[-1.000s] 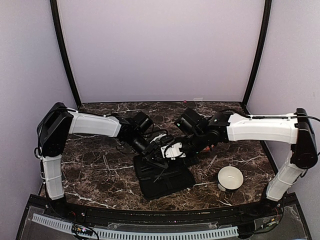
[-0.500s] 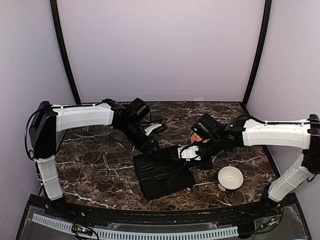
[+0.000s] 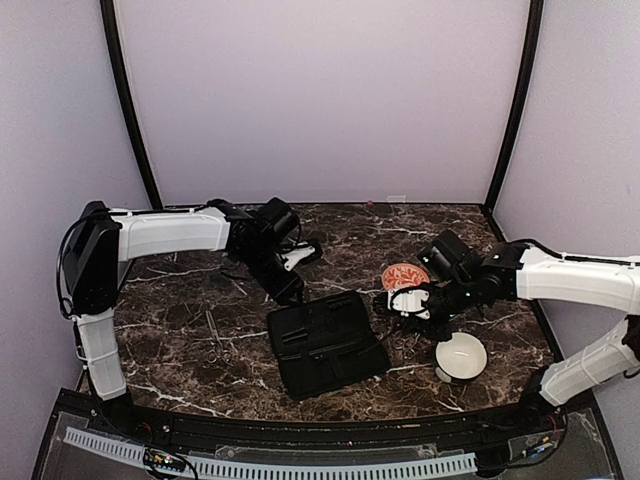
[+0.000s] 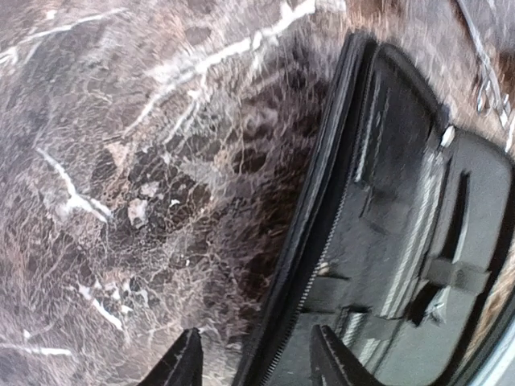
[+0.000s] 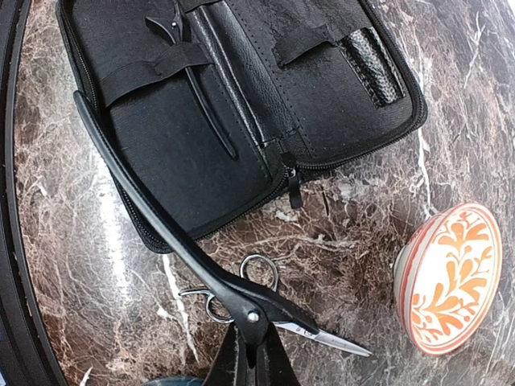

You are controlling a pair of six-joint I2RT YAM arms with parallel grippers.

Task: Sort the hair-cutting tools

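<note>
My right gripper (image 5: pixel 249 358) is shut on the pivot end of a long slim black tool (image 5: pixel 153 213), held just above the table right of the case; in the top view the gripper (image 3: pixel 412 305) sits between the two bowls. Silver scissors (image 5: pixel 269 277) with looped handles lie on the marble right under it. The open black case (image 3: pixel 327 343) holds another thin dark tool (image 5: pixel 197 96) under a strap. My left gripper (image 4: pixel 257 366) is open and empty, its fingers either side of the case's zipped edge (image 4: pixel 322 241) at the case's far left corner (image 3: pixel 293 290).
An orange patterned bowl (image 3: pixel 403 275) stands behind my right gripper and also shows in the right wrist view (image 5: pixel 451 277). A white bowl (image 3: pixel 460 357) stands in front of it. Thin tools (image 3: pixel 213 330) lie on the marble left of the case.
My right gripper has moved right, off the case, carrying the black tool toward the bowls. My left gripper has drawn back from the middle of the case to its far left corner.
</note>
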